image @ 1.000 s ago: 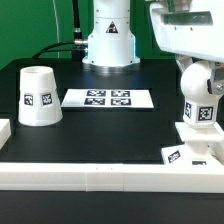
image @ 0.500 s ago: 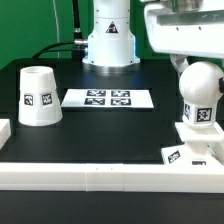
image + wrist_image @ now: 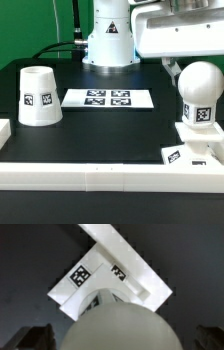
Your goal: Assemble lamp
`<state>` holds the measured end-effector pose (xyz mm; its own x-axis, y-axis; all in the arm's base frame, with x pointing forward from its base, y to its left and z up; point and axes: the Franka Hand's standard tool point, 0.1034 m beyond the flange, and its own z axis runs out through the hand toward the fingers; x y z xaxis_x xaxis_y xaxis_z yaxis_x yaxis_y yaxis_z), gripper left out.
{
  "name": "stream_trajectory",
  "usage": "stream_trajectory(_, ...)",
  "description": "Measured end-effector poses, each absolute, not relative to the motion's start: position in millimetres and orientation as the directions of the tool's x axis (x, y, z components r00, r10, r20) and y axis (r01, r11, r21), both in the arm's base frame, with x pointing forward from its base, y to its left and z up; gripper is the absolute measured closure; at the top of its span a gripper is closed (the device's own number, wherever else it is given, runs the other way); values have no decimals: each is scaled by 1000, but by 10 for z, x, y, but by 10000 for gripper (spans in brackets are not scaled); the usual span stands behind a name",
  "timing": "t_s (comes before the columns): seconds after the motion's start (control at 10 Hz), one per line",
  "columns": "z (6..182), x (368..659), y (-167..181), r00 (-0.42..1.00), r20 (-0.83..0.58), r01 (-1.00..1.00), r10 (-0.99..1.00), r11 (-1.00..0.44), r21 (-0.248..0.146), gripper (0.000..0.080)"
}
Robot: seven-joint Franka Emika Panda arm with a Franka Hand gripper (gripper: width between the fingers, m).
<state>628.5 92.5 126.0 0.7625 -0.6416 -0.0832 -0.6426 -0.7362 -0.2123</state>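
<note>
The ball-shaped bulb (image 3: 201,93) stands upright with its neck in the squat base (image 3: 196,141) at the exterior view's right. My gripper (image 3: 188,58) hangs just above the bulb, open and holding nothing. In the wrist view the bulb (image 3: 115,325) fills the foreground with the tagged base (image 3: 105,272) beyond it. The dark fingertips (image 3: 34,338) stand on either side of it, apart from its surface. The cup-like shade (image 3: 38,97) stands alone, wide end down, at the exterior view's left.
The marker board (image 3: 108,99) lies flat on the black table between the shade and the robot's white pedestal (image 3: 108,40). A long white rail (image 3: 100,175) runs along the front edge, with a white block (image 3: 4,131) at the left.
My gripper has opened wider above the bulb. More of the bulb's top now shows. Bulb, base and shade have not moved.
</note>
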Motion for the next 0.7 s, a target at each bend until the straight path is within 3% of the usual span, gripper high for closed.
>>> stream_trajectory(0.4,1271,6301,867,972,40,-225,-233,-963,-151,100)
stream_trajectory(0.7,1278,6315,858,996,84,35,25,-992,-122,100)
